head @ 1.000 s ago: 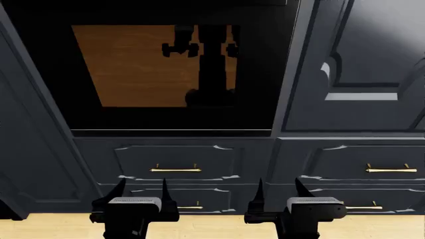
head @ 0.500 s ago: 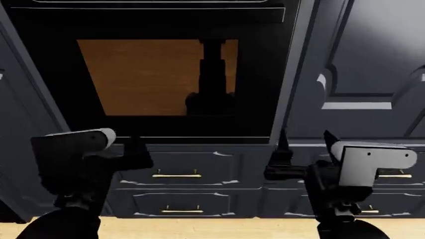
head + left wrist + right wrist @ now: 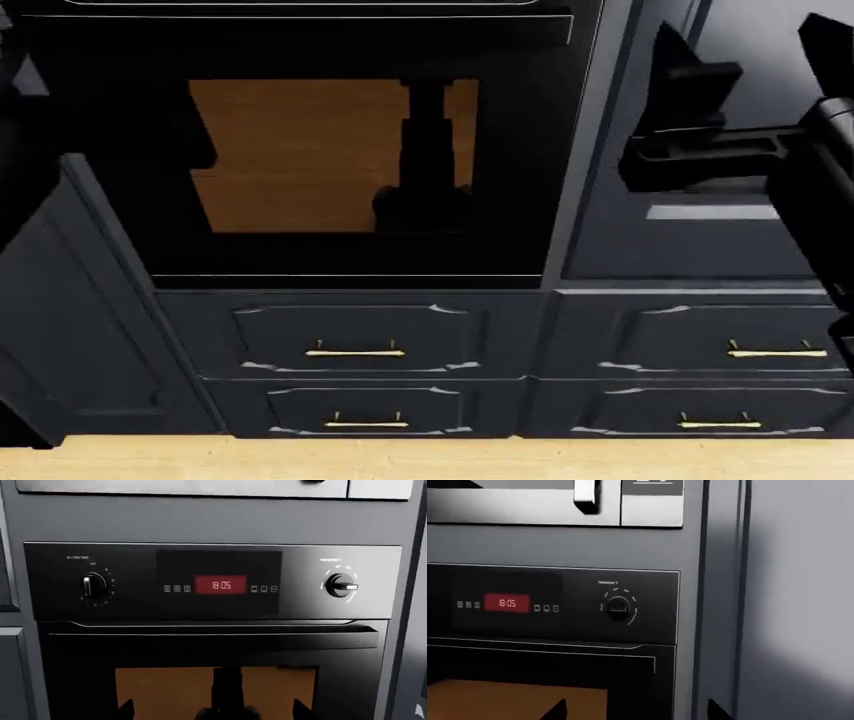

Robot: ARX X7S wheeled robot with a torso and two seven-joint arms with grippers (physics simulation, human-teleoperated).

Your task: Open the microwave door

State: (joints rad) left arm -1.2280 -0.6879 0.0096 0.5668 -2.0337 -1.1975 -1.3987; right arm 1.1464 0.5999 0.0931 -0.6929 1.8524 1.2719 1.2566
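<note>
The microwave (image 3: 527, 505) is the silver unit above the black oven; only its lower edge shows. Its vertical door handle (image 3: 587, 497) hangs beside the control panel (image 3: 651, 502) in the right wrist view. The left wrist view catches just a silver strip of the microwave (image 3: 180, 487). My right gripper (image 3: 637, 711) is open and empty, below the microwave and level with the oven's right side; the head view shows the same gripper (image 3: 747, 50) raised at the upper right. My left gripper (image 3: 213, 711) is open too, facing the oven window. The head view does not reach the microwave.
The oven (image 3: 213, 585) has a red 18:05 display, two knobs and a long bar handle (image 3: 213, 636). Dark cabinet panels flank it, with a tall one (image 3: 794, 605) on the right. Drawers with brass handles (image 3: 355, 351) sit under the oven above a wooden floor.
Both arms have risen from low in front of the drawers. The right gripper now stands at the upper right of the head view, and the left has gone up to the left edge.
</note>
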